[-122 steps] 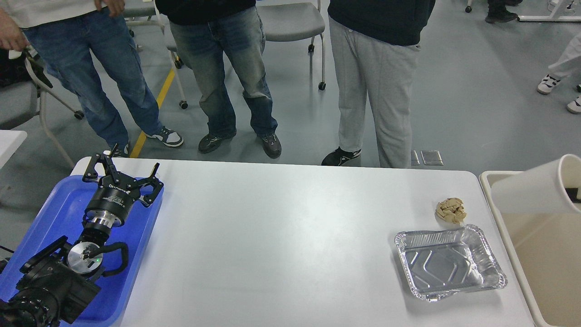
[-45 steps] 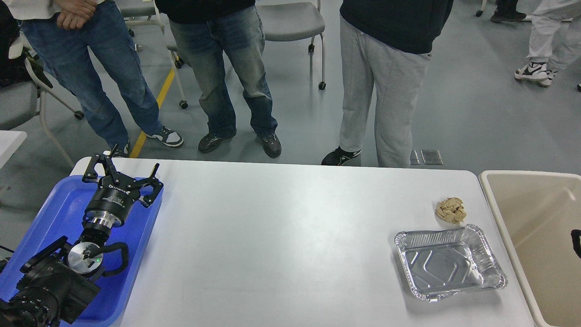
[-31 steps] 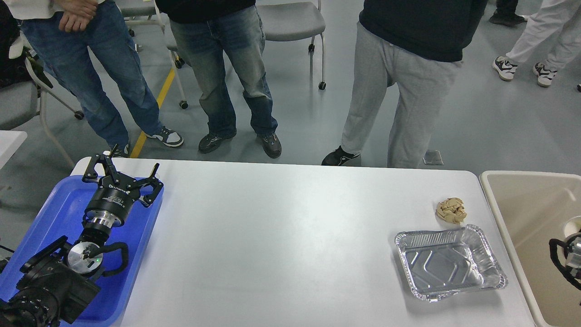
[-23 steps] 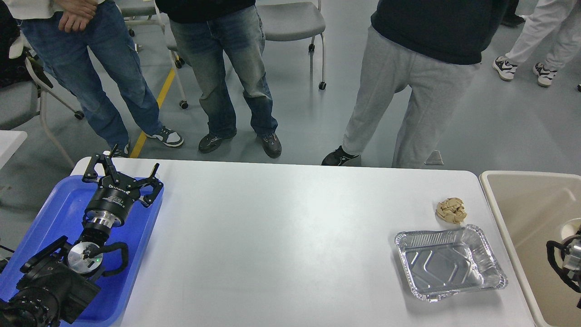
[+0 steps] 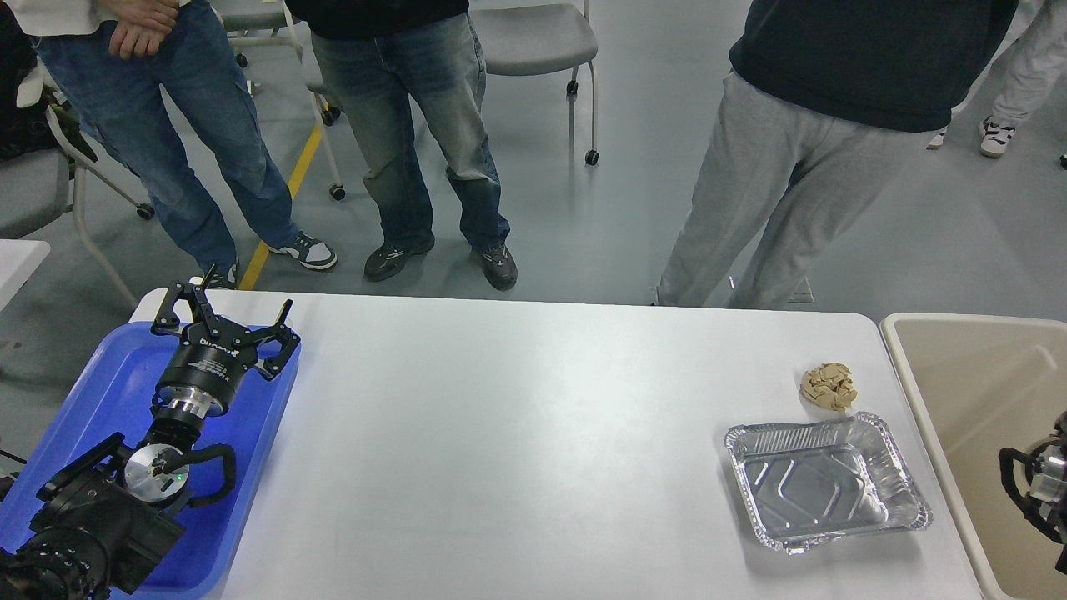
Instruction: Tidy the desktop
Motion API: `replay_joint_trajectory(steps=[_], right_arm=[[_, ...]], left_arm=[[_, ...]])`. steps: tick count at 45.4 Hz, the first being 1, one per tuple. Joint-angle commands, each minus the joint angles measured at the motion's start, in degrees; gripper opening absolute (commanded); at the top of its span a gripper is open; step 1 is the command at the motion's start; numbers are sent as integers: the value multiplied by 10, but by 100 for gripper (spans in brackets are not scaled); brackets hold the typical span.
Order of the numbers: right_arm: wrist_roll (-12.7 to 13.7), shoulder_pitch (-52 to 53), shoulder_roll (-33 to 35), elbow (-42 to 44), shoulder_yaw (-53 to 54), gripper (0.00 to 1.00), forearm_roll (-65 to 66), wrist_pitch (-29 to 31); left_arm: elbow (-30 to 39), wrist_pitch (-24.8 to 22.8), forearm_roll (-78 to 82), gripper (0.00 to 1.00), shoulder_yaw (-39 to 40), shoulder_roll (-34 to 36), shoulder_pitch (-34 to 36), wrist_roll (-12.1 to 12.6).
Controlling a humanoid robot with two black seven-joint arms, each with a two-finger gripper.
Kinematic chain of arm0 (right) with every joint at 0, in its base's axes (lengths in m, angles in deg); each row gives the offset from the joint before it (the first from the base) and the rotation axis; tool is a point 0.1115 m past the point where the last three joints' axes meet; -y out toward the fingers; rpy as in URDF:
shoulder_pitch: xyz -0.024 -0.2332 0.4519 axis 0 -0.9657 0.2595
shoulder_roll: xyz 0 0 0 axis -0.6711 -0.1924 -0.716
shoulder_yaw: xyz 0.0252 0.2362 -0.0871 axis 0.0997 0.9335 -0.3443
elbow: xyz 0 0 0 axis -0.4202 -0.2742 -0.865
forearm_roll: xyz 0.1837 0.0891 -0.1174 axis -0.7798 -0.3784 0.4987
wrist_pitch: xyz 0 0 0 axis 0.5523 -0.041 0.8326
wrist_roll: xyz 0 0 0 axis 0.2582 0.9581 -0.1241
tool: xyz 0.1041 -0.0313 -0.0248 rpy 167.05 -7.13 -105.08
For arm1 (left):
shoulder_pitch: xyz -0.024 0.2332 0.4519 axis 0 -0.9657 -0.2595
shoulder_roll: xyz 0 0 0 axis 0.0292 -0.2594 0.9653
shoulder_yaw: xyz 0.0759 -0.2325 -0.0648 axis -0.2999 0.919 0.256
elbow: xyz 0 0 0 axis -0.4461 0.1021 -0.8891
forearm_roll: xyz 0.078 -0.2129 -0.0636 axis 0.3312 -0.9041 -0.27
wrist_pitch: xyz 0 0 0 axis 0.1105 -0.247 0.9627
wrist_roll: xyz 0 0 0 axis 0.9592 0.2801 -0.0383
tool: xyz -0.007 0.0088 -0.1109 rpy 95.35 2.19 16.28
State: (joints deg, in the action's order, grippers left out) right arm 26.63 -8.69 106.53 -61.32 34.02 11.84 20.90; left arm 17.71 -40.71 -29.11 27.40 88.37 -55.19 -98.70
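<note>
The white desktop (image 5: 517,433) fills the middle of the head view. On its right side lie a crumpled tan paper ball (image 5: 829,386) and, just in front of it, an empty foil tray (image 5: 825,482). My left gripper (image 5: 229,310) is open and empty, hovering over the blue tray (image 5: 100,383) at the table's left end, far from both. Only a wrist part of my right arm (image 5: 1038,487), with a black cable loop, shows at the right edge over the beige bin (image 5: 959,375). Its fingers are out of view.
Three people stand close along the table's far edge, one in grey trousers (image 5: 775,208) near the far right corner. Chairs on castors (image 5: 533,42) stand behind them. The bin sits against the table's right end.
The white paper cup held over the bin 2.7 s ago is gone from view. My right arm has dropped low at the right edge. The person in grey trousers stepped right. The left arm is still.
</note>
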Motion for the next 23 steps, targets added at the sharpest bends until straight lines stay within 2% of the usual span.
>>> replay_joint_trajectory(steps=[1,9,16,23], right_arm=[[-2,3,6,-7,-4,98,6,5],[-3,24,36,-34,6,98,4,21],[2,53,103,-119,27,100,-3,55],[2,74,158,-210,43,100,-3,61]], left_arm=[[0,0,0,100,0,0,0,0],[0,0,1,100,0,1,0,0],[0,0,0,100,0,1,0,0],[0,0,1,100,0,1,0,0]])
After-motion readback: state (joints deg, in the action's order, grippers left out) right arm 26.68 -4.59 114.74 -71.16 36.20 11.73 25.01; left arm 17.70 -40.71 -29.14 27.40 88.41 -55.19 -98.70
